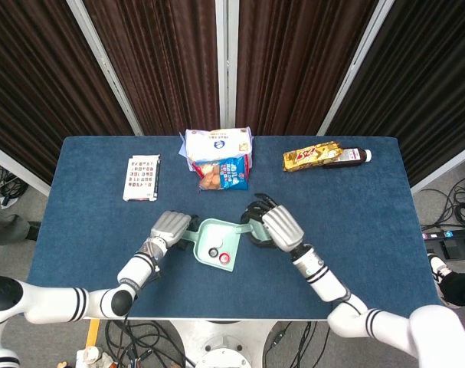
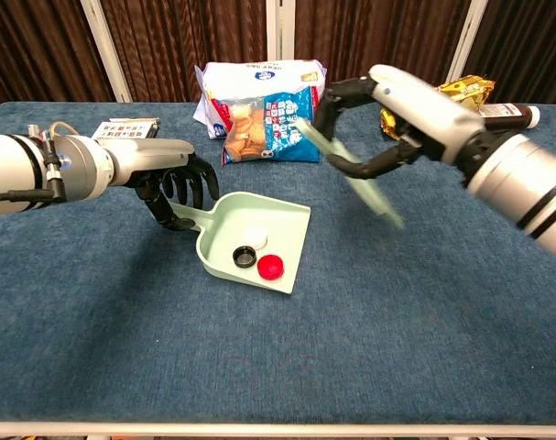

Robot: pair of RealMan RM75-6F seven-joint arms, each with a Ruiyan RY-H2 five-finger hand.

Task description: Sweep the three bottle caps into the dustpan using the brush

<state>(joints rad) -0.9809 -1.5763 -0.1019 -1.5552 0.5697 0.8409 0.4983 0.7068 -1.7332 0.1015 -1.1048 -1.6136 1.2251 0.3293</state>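
Above the bench, my right robot hand (image 2: 401, 105) has its fingers wrapped around the brush (image 2: 351, 170), held clear of the dustpan (image 2: 287, 220). My left robot hand (image 2: 172, 188) grips the dustpan's handle; all three bottle caps (image 2: 258, 253) sit inside it.

A pale green dustpan (image 2: 282, 229) holds black (image 2: 242, 258), white (image 2: 255, 237) and red bottle caps (image 2: 271, 267); a matching brush (image 2: 351, 172) is tilted above the worktop.
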